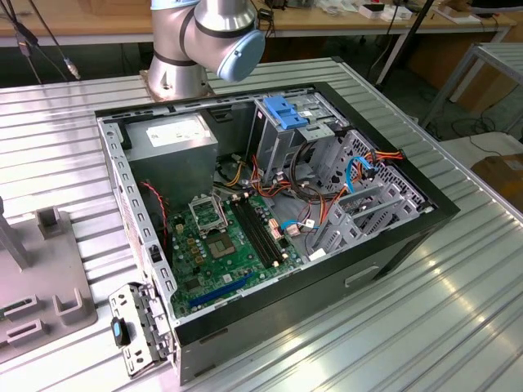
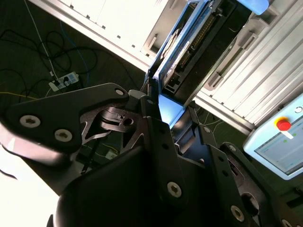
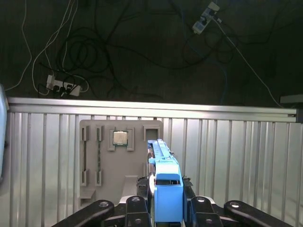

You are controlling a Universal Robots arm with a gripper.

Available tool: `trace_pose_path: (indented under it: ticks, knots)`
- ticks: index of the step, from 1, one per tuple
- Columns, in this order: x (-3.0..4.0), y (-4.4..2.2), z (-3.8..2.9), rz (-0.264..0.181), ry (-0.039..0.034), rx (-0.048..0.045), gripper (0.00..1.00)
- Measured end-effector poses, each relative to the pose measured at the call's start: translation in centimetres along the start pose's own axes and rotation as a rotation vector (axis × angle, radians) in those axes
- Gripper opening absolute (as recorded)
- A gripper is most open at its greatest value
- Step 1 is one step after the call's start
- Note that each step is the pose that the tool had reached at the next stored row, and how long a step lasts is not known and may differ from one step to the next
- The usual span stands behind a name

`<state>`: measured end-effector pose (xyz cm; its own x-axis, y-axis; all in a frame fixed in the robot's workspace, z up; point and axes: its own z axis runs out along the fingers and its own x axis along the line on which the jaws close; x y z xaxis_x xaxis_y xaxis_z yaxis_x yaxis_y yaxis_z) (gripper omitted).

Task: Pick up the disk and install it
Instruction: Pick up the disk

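Grey metal disk with light-blue plastic bracket (image 3: 163, 165): edge-on in the first wrist view, broad faces out of sight; gripped end hidden between the fingers of the black gripper (image 3: 165, 189) clamping it.
Gripper: linkages cut off by the picture edge.
Silver robot arm (image 1: 204, 41): upper links cut off in the exterior view.
Grey fixture plate (image 1: 33, 286): cut off at the exterior view's left.

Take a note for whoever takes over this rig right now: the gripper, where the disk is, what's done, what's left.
Gripper: shut on the disk, which is held edge-on in both wrist views.
Disk: in the grip, with the grey fixture plate on the ribbed table beyond it in the first wrist view.
Done: pickup.
Left: install. The disk is not yet in the open computer case.
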<state>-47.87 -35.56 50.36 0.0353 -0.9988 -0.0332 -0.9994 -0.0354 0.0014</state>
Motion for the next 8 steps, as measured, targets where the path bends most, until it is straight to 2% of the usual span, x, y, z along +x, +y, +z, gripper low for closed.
trace_pose_path:
  ticks: [5,8]
  knots:
    - [0.0,0.0,-0.01,0.0,-0.0001,0.0,0.36]
    - [-0.02,0.0,-0.54,0.0,0.0,0.0,0.36]
